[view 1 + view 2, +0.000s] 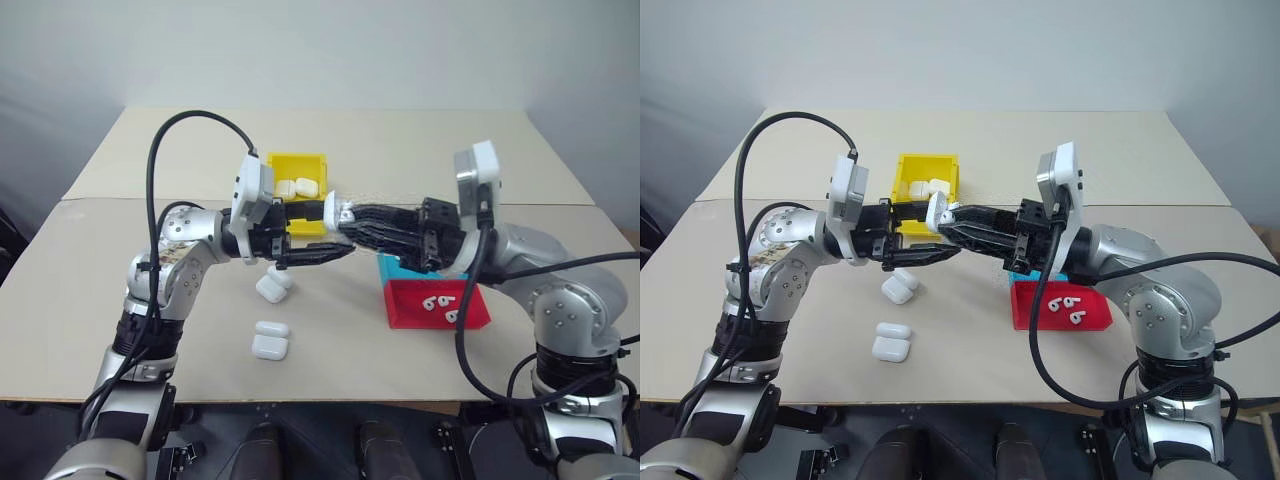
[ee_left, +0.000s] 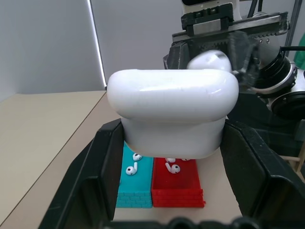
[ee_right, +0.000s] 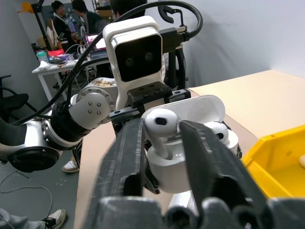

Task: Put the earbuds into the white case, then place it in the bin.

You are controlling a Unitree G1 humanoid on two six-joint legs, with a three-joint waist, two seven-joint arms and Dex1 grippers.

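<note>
We see the table [image 1: 400, 150] as the largest thing, and we place everything against the bin [image 1: 297, 163], bright yellow and standing near the table's middle with two white cases inside. Just in front of the bin, raised off the table, the left gripper [image 2: 171, 157] is pressed tight on the white case [image 2: 172, 112], whose lid stands open. Meeting it from the side away from the bin's left, the right gripper [image 3: 164, 143] opens its fingers to let go of one of the earbuds [image 3: 161, 123], its stem going down into the open case; a second earbud [image 3: 218, 131] already sits in the other socket. Nearer us than the bin, to its right, lie the red tray [image 1: 437, 305] and the teal tray [image 2: 135, 183], each holding loose earbuds. Nearer us and left, spare cases [image 1: 271, 340] rest on the table.
</note>
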